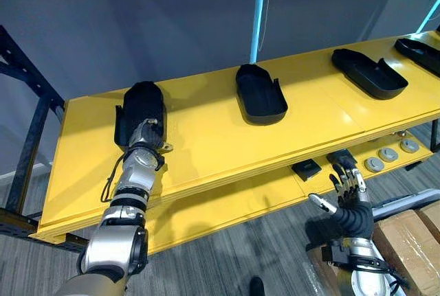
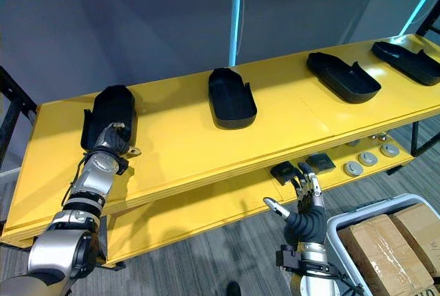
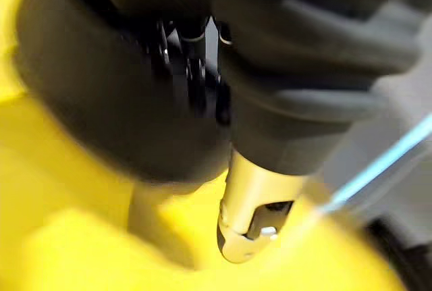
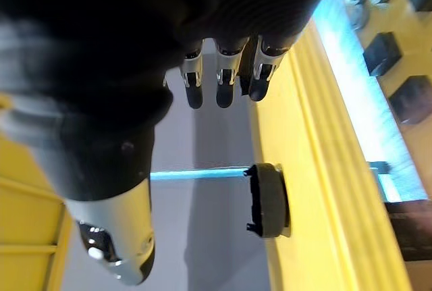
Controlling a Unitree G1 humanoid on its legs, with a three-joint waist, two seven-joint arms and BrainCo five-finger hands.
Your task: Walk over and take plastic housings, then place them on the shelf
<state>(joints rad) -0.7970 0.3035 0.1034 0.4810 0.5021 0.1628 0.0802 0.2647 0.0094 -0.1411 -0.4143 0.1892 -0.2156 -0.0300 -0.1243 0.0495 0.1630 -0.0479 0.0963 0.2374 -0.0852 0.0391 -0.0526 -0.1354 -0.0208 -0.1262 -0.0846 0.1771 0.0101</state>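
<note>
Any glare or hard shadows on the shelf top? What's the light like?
Left eye view: top shelf board unevenly lit, with bright glare by the right-hand housings; the middle plastic housing casts just a thin soft shadow at its base. Right eye view: lower shelf sits in the top board's shade, a duller yellow. Both eye views: cyan light strip glows behind the shelf.

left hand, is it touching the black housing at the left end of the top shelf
Touching. The left eye view shows the left hand lying on the near end of that housing, no yellow shelf visible between them.
</note>
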